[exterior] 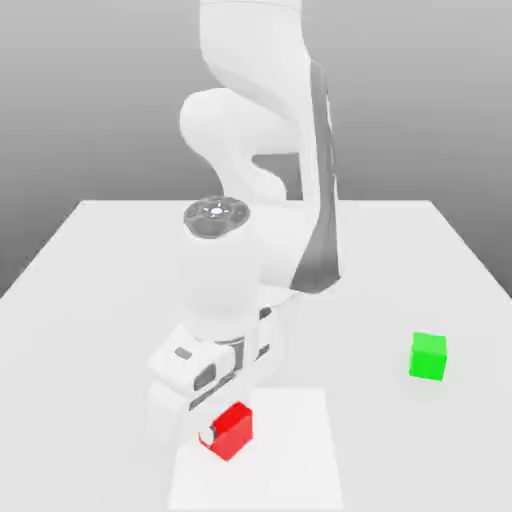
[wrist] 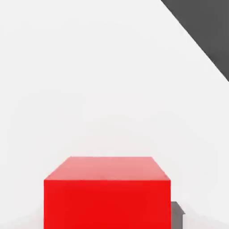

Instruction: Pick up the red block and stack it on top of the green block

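1. My gripper (exterior: 218, 432) is low over the white table (exterior: 100, 260), its fingers at the red block (exterior: 231, 431).
2. I cannot tell whether they are clamped on it.
3. The green block (exterior: 428, 356) sits well apart from my gripper, toward the exterior view's right.

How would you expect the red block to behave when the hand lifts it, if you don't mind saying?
The red block looks like a plain, rigid cube, so it probably won't flex. Its flat faces suggest it won't roll. Its smooth surface might slip in a loose grip.
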Available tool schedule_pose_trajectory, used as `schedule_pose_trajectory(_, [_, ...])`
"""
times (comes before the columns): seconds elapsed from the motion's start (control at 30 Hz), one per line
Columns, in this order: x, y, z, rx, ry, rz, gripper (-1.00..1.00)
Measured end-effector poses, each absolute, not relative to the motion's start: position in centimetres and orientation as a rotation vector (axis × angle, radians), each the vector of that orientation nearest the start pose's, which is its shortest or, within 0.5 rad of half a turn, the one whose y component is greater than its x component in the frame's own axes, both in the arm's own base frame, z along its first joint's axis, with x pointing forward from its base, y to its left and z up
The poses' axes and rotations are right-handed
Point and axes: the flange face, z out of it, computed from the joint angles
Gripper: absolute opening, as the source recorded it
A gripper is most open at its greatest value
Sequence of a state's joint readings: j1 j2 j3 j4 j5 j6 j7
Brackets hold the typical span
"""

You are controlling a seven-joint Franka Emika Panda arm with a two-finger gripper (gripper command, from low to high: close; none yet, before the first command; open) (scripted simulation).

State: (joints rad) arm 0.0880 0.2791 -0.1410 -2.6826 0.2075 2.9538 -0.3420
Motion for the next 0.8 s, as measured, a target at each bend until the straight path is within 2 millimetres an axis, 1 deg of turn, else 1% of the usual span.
schedule_pose_trajectory(0.07, [40.2,-4.0,15.5,-3.139,-0.144,0.001,-1.00])
schedule_pose_trajectory(0.23, [40.1,-3.8,20.2,-3.137,-0.146,0.002,-1.00])
schedule_pose_trajectory(0.3, [39.8,1.4,21.2,-3.118,-0.275,0.005,-1.00])
schedule_pose_trajectory(0.33, [39.3,4.5,21.5,-3.106,-0.351,0.007,-1.00])
schedule_pose_trajectory(0.4, [37.5,10.4,22.2,-3.078,-0.495,0.012,-1.00])
schedule_pose_trajectory(0.5, [34.1,16.8,23.1,-3.049,-0.639,0.016,-1.00])
schedule_pose_trajectory(0.57, [31.3,20.3,23.7,-3.034,-0.724,0.016,-1.00])
schedule_pose_trajectory(0.67, [26.0,25.5,24.5,-3.004,-0.894,0.008,-1.00])
schedule_pose_trajectory(0.7, [24.9,26.3,24.1,-2.999,-0.925,0.005,-1.00])
schedule_pose_trajectory(0.73, [24.5,26.7,23.5,-2.997,-0.941,0.003,-1.00])
schedule_pose_trajectory(0.8, [24.1,27.1,21.8,-2.995,-0.953,0.001,-1.00])
